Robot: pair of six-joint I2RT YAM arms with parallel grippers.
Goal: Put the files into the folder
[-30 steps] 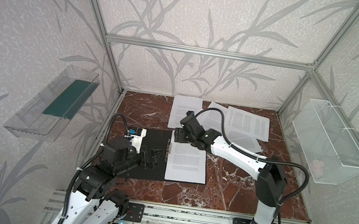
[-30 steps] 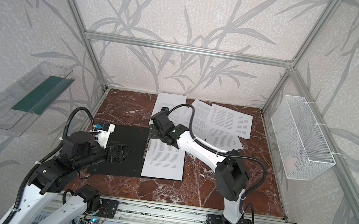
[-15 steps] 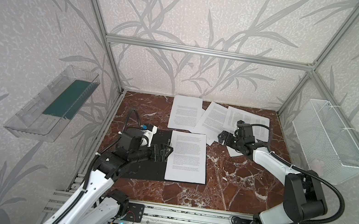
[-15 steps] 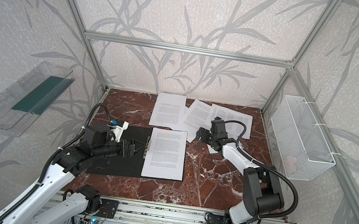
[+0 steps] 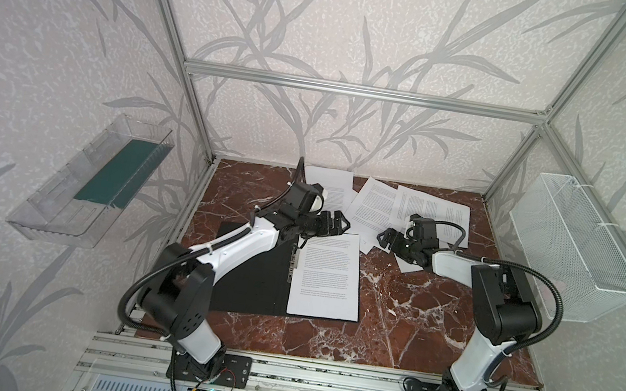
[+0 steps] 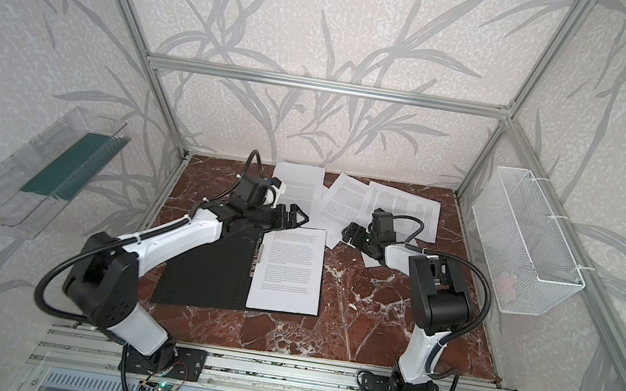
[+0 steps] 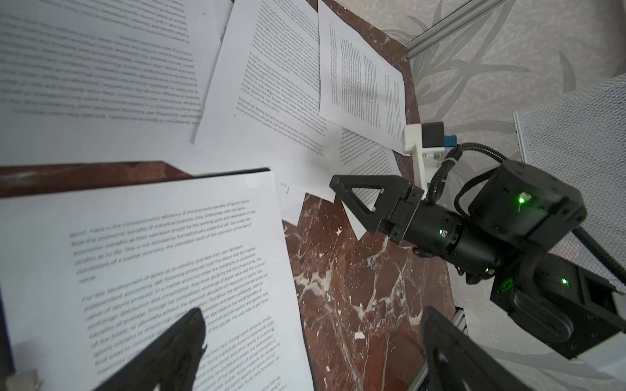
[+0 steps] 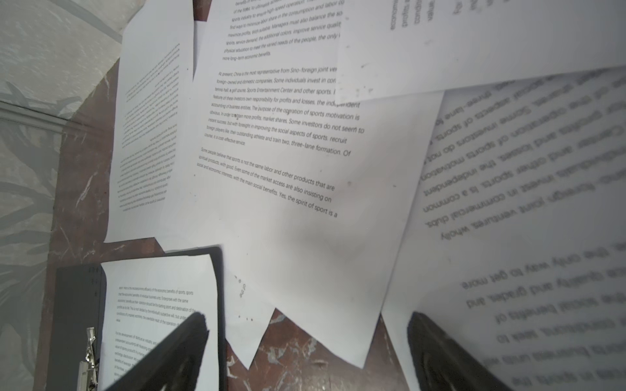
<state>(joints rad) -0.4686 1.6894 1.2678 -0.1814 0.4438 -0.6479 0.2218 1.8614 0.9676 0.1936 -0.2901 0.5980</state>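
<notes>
The folder lies open on the marble table, black inside up, with its metal clip bar at the spine. One printed sheet rests on its right half. Several more files lie loose and overlapping at the back of the table. My left gripper hovers open over the far edge of the sheet in the folder, holding nothing. My right gripper stands open low over the near corners of the loose files, with bare marble between its fingers. In the left wrist view, my left gripper straddles the sheet's right edge.
A clear plastic tray with a green insert hangs on the left wall. A white wire basket hangs on the right wall. An aluminium rail runs along the table's front edge, and frame posts stand at the corners.
My left arm has reached from the folder's near left to its far edge. My right gripper has left the folder's top edge and moved right to the loose files.
</notes>
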